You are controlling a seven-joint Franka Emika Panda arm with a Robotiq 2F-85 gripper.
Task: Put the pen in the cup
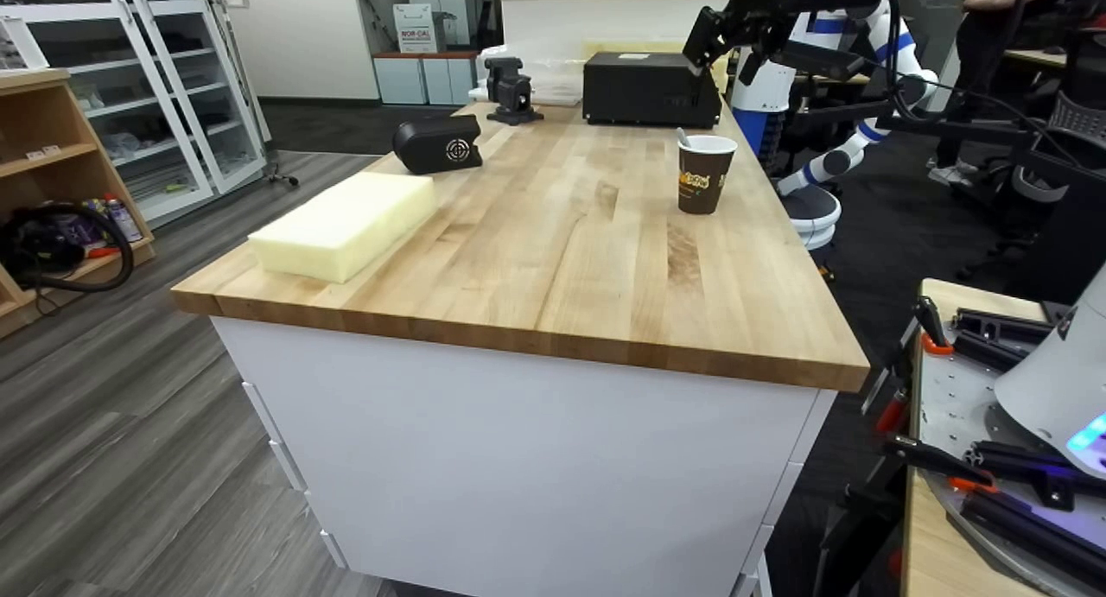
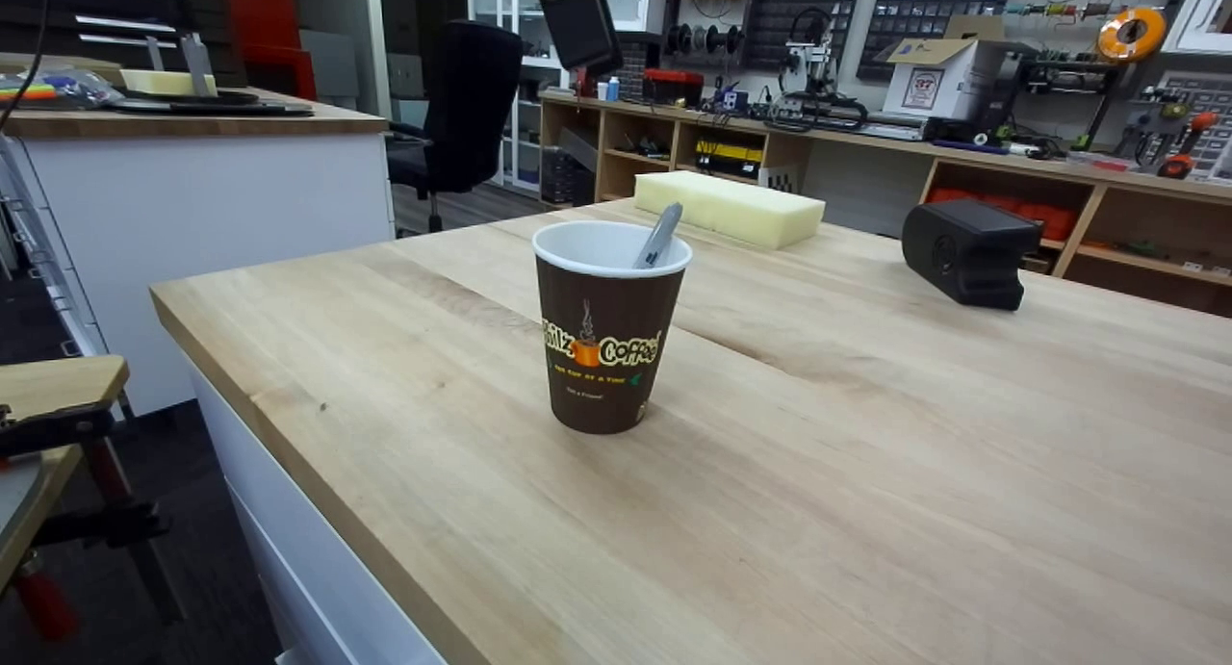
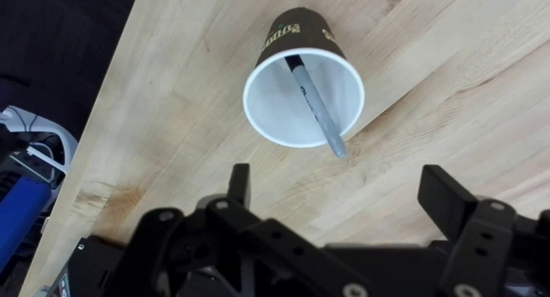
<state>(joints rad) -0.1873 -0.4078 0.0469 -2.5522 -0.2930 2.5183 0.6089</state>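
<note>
Where the wrist camera looks down, I observe the hand [image 3: 335, 180] with its two fingers [image 3: 239, 185] spread wide and the worktop [image 3: 184, 129] visible in the gap. The cup [image 3: 275, 101] appears beyond the fingertips, apart from both. The pen [image 3: 316, 102] rests tilted inside the cup: its black end points down past the rim, and its grey barrel crosses the opening and projects over the opposite rim.

In an exterior view, the cup stands upright near the long edge of the worktop, with the pen's grey end above the pale rim. The hand hangs above the worktop, apart from the cup and, along my line of sight, in front of a black box [image 1: 648, 89]. To the left, a pale yellow block [image 1: 346, 224] lies near a black device [image 1: 437, 144] with a round white mark; a black stand [image 1: 511, 92] is set farther back.

In an exterior view, the cup's dark brown wall carries printed coffee lettering, and the pen leans against the rim. The block lies behind the cup, and the black device stands off to the right. A dark part [image 2: 579, 22] shows at the top edge; I cannot tell which component it is.
</note>
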